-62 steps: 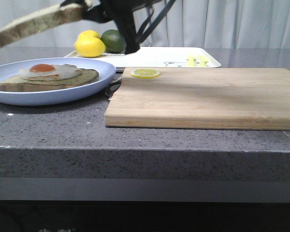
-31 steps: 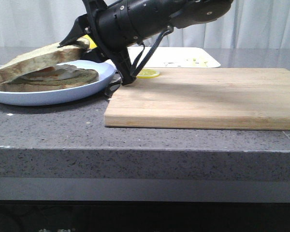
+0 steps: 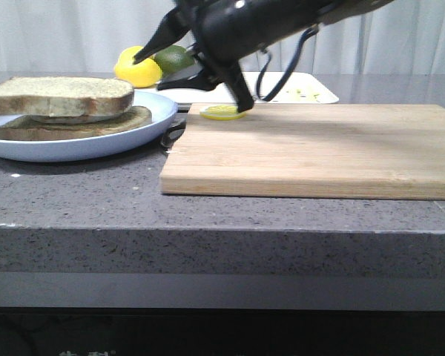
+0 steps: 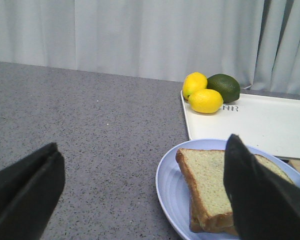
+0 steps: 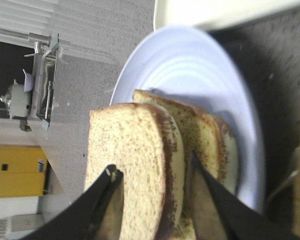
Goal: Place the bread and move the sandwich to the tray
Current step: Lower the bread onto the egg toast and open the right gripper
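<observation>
Grey stone counter [image 3: 74,193] — bread [image 3: 59,96] lies atop the sandwich [image 3: 74,122]; right gripper [image 3: 189,63] spread, released; left gripper [image 4: 140,200] spread.

The bread [image 3: 63,96] is pale greenish-beige with a golden-brown crust; the slice under it [image 3: 126,119] is darker and olive-brown. The plate [image 3: 74,147] is light blue. The surface [image 3: 81,200] is grey with fine speckles. The cutting board [image 3: 319,152] is light wood with a straight grain, and a yellow lemon slice [image 3: 222,112] lies on it. The tray [image 3: 319,95] is white with yellow marks. Two lemons [image 4: 202,95] are bright yellow, the lime [image 4: 224,87] dark green. The right claw [image 3: 189,63] and the left claw [image 4: 140,195] are black. The curtain [image 4: 140,37] is pale grey-white.
</observation>
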